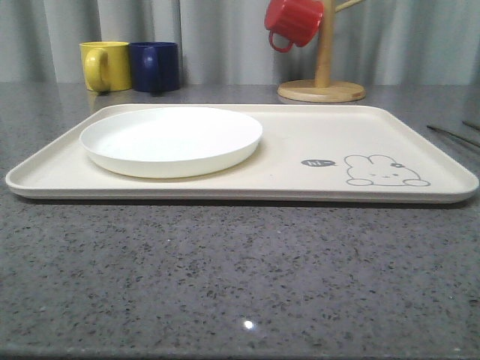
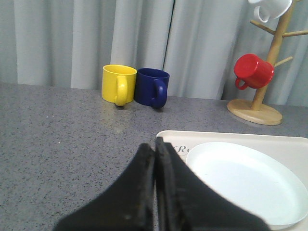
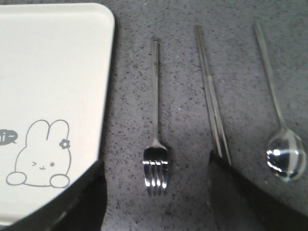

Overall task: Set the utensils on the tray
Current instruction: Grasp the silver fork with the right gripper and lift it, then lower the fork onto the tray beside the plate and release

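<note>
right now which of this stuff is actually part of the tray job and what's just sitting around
Part of the job:
tray
white plate, already on the tray
fork, chopsticks and spoon, lying on the counter beside the tray

Just sitting around:
yellow mug
blue mug
red mug on the wooden mug tree

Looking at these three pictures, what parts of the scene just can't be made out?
- Chopsticks: lower ends pass behind the right hand's dark finger in the right wrist view.
- Tray: script cut off by the left hand and plate in the left wrist view.
- White mug: cropped by the picture's upper edge, same view.
- Mug tree: top cropped, front view.
</note>
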